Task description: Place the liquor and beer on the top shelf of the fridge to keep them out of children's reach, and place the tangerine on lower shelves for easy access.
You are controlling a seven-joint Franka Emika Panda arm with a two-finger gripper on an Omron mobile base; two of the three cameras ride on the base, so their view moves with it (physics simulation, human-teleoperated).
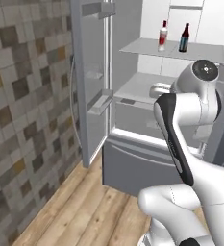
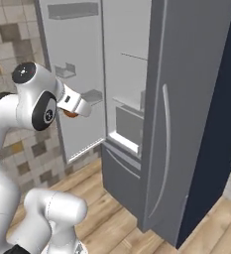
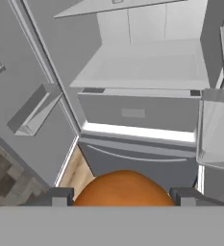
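We saw the tall grey fridge (image 1: 132,158) standing with its doors open, and on its highest pale grey shelf panel, the top shelf (image 1: 142,48), the liquor, a clear glass bottle with a red cap (image 1: 163,36), stood upright just beside the beer, a dark brown glass bottle with a blue label (image 1: 184,38). The tool (image 3: 119,194) had its two dark finger tips part open and closed on the small round orange tangerine (image 3: 123,188) — held in front of the fridge, with the pale grey lower shelves (image 3: 142,67) ahead of it.
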